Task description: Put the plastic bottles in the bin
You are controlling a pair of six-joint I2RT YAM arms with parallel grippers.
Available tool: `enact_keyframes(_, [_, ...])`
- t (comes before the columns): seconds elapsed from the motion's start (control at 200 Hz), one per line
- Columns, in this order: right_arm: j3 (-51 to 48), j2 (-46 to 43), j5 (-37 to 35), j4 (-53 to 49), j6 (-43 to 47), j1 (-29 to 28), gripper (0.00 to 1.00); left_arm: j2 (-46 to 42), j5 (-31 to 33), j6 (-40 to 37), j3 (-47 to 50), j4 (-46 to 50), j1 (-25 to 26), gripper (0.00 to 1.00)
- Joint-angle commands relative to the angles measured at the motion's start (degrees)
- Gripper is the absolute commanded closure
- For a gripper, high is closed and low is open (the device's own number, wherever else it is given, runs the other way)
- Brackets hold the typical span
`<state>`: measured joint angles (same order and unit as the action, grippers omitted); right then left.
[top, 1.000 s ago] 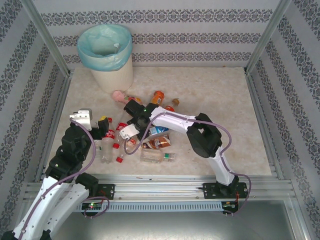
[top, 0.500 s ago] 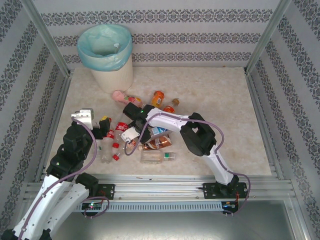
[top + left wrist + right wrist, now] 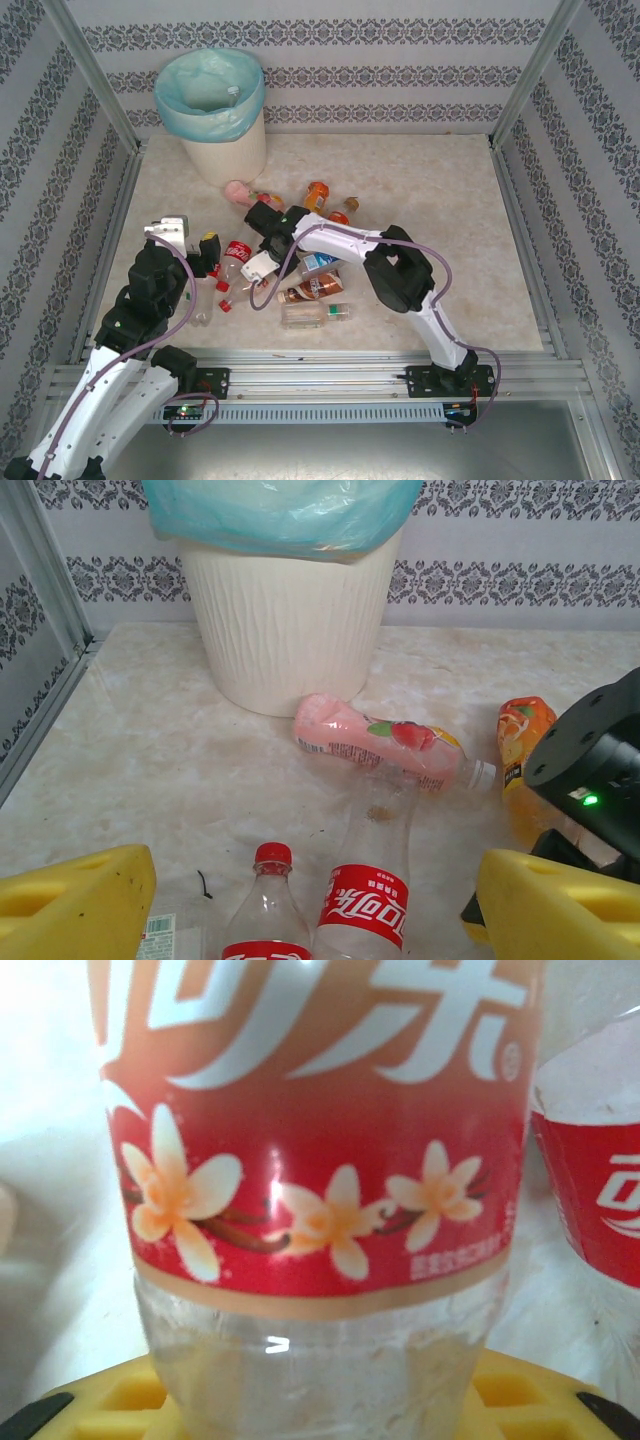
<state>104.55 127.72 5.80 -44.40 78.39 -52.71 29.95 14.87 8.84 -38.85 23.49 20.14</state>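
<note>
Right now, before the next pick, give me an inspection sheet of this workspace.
Surface: marbled beige tabletop, no spill seen.
Job's things: plastic bottles lie heaped left of centre; pink bottle lies near the upright bin, far left.
Clutter: nothing seen.
Grippers: left gripper open, facing red-labelled bottles; right gripper has a flower-labelled bottle between its jaws, grip unclear.
Cables: purple cables run along both arms.
Surroundings: patterned walls, metal frame.
</note>
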Motion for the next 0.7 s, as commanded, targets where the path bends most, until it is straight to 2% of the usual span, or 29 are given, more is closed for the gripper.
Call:
enact_keyframes(0.0, [-2.6, -7.2, 0.6, -0.3, 0.8, 0.3, 0.56, -0.1, 0.2, -0.1, -1.0, -2.7, -0.6, 0.17])
enact_keyframes(0.21, [-10.2, -17.9, 0.1, 4.0, -2.6, 0.6, 0.57, 1.0, -0.6, -2.1, -5.4, -2.1, -0.5, 0.18])
enact_keyframes(0.385, [-16.2, -27.2, 0.3, 7.6, -15.2, 2.6, 0.57, 3.4, -7.4, -4.7, -12.1, -0.5, -0.5, 0.19])
enact_keyframes(0.565, [-26.8, -38.6, 3.7, 13.5, -32.9, 6.3, 0.57, 12.0, -19.9, -4.1, -21.7, 2.7, -0.5, 0.23])
enact_keyframes(0.694, [-35.2, -46.7, 11.0, 18.6, -45.3, 9.1, 0.57, 19.1, -32.6, -0.4, -26.8, 2.3, -0.4, 0.24])
